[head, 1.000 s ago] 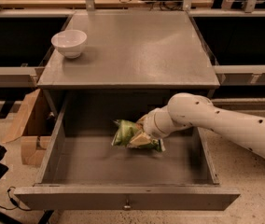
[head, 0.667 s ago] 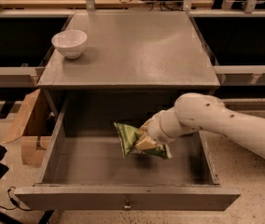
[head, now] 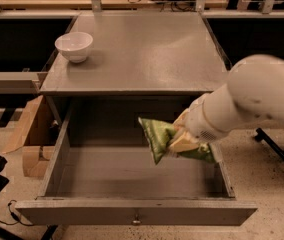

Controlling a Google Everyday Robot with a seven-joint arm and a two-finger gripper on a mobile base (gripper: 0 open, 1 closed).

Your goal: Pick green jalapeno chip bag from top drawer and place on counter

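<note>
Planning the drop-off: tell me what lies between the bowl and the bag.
In the camera view, only bare counter, its front edge and part of the open drawer lie between bowl and bag. The gripper holds the bag over the open drawer.

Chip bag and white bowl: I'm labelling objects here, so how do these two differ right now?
The green jalapeno chip bag is crinkled and green; the white bowl is smooth and plain white. The bag hangs tilted in the gripper, which is shut on it over the open top drawer; the bowl stands upright and untouched on the counter, near its far left corner. Both are small and roughly alike in size.
</note>
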